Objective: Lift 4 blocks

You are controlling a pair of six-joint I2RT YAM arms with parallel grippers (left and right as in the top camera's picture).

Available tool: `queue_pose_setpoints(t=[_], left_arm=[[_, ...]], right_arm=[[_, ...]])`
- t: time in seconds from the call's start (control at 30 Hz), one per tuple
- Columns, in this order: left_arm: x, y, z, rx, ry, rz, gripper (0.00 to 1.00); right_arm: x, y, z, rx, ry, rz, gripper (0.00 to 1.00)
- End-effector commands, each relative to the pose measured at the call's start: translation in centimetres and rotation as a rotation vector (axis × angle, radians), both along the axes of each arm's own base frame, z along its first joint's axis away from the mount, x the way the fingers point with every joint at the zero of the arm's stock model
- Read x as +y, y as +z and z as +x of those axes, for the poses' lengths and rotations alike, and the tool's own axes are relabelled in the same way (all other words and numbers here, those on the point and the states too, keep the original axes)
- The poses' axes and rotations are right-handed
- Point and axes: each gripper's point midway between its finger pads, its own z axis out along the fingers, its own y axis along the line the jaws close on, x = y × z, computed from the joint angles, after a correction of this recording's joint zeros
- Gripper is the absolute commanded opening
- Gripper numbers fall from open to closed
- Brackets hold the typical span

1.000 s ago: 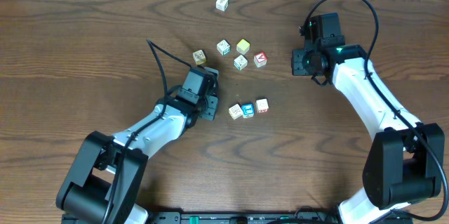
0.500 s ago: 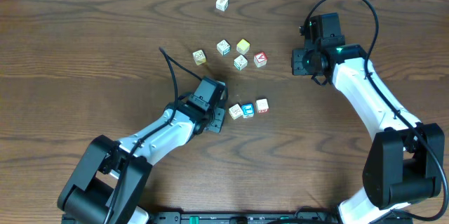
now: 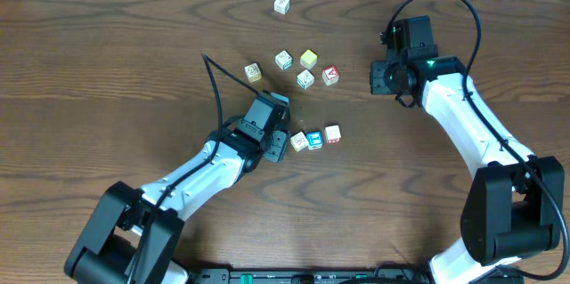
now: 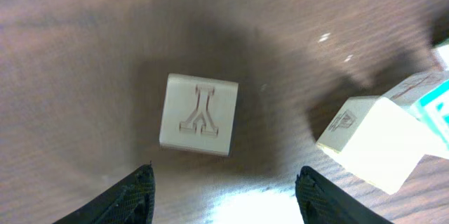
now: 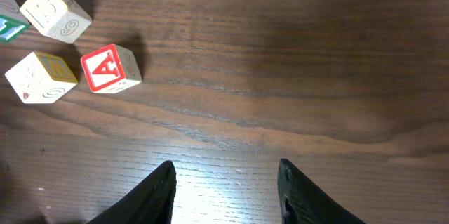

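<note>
A cream block with an embossed letter lies on the table just ahead of my left gripper, which is open and touches nothing. In the overhead view the left gripper hides that block. Beside it runs a row of three blocks: cream, blue-faced and red-printed. The cream one also shows at the right of the left wrist view. More blocks cluster further back, and one sits alone at the far edge. My right gripper is open over bare wood.
A yellow-faced cube and a red-faced cube sit in the back cluster. The red "A" cube and two cream cubes show at the upper left of the right wrist view. A cable arcs above the left arm.
My left gripper has swung right, toward the row of three blocks. The right arm has not moved.
</note>
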Motion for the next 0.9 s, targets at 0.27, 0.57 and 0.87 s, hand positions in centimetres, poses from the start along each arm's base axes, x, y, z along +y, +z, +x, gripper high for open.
queue_pose_setpoints(t=[0.27, 0.57, 0.87], left_arm=[[-0.1, 2.6, 3.0, -0.145, -0.059, 0.011, 0.7], [2.1, 3.0, 4.8, -0.166, 0.003, -0.01, 0.7], [1.5, 1.9, 5.0, -0.154, -0.027, -0.025, 0.7]], right_arm=[[0.3, 0.5, 0.6, -0.018, 0.0, -0.001, 0.44], [0.3, 0.5, 0.6, -0.019, 0.0, -0.001, 0.44], [0.3, 0.6, 0.8, -0.029, 0.001, 0.0, 0.44]])
